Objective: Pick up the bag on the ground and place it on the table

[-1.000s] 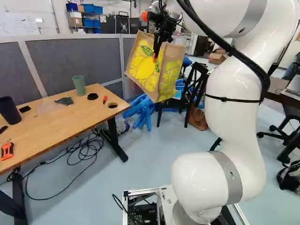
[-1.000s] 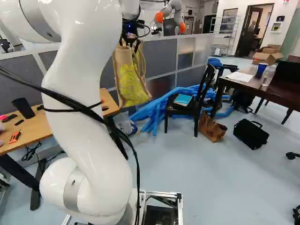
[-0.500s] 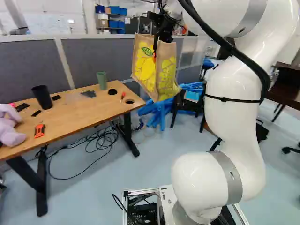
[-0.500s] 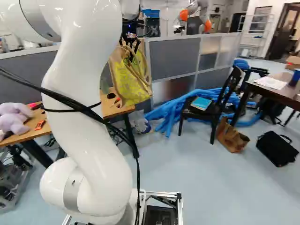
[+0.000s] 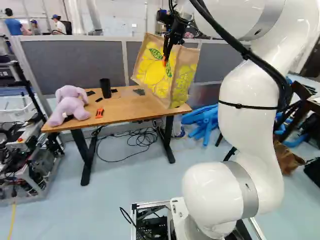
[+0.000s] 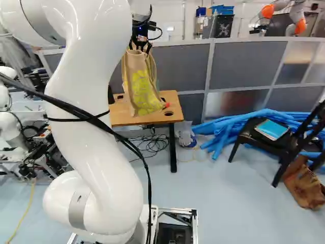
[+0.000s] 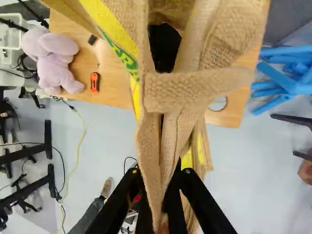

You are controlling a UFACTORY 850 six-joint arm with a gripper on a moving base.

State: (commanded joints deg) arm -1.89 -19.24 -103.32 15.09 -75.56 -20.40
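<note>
My gripper [image 5: 168,49] is high up in the left base view, with the tan and yellow bag [image 5: 154,75] hanging below it in the air. In the wrist view the gripper [image 7: 161,187] is shut on the bag's upper edge, and the open bag [image 7: 168,92] spreads ahead of the fingers, hiding part of the scene. The wooden table [image 5: 120,113] stands behind the bag, whose lower part overlaps the table's right end in the left base view. The gap between bag and tabletop cannot be judged.
A plush elephant [image 5: 70,104], black cup [image 5: 105,88] and orange tool [image 5: 99,113] lie or stand on the table. An equipment cart [image 5: 30,170] is left of it; blue tubes [image 6: 223,133] and a chair [image 6: 259,143] are right. Another robot [image 6: 282,12] is behind the partition. A person's leg [image 7: 87,214] shows below.
The base has turned left, so table, chair and partition have shifted rightward in both base views. The bag, still held, swings and tilts slightly; the arm keeps its pose over its lowest joint.
</note>
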